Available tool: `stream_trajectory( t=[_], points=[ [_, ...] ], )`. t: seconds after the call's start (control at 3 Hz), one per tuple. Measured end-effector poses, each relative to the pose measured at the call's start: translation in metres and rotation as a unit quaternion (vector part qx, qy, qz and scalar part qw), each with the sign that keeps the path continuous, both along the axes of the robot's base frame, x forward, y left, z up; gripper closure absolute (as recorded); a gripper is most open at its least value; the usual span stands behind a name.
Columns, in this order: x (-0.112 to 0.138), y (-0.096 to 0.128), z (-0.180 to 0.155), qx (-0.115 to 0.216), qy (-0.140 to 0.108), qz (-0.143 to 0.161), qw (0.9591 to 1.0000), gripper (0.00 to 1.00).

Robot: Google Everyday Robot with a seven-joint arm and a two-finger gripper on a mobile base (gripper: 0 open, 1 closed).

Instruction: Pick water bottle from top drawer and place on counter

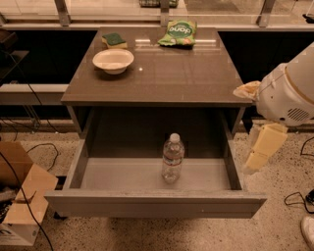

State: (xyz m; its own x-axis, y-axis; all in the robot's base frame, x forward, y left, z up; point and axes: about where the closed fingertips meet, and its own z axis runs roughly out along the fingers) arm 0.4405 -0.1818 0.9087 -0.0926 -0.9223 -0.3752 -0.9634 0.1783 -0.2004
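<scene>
The water bottle point(172, 158) stands upright on the pale floor of the open top drawer point(154, 203), right of the middle, white cap up. The glossy brown-grey counter point(167, 73) lies above and behind the drawer. My gripper point(260, 149) hangs from the white arm point(289, 93) at the right, just outside the drawer's right wall, well right of the bottle and not touching it. It holds nothing.
On the counter sit a white bowl point(113, 61), a green sponge point(114, 39) and a green snack bag point(177, 32). A cardboard box point(19, 196) and cables lie on the floor to the left. A pale ledge with metal posts point(162, 10) runs behind.
</scene>
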Motion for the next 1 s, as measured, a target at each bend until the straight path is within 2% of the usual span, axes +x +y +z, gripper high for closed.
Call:
stream_trajectory(
  t=[0.67,1.0],
  points=[
    [0.022,0.018,-0.056,0.015,0.016,0.021,0.9995,0.00],
    [0.037,0.037,-0.081,0.025,0.031,0.028,0.9988,0.00]
  ],
)
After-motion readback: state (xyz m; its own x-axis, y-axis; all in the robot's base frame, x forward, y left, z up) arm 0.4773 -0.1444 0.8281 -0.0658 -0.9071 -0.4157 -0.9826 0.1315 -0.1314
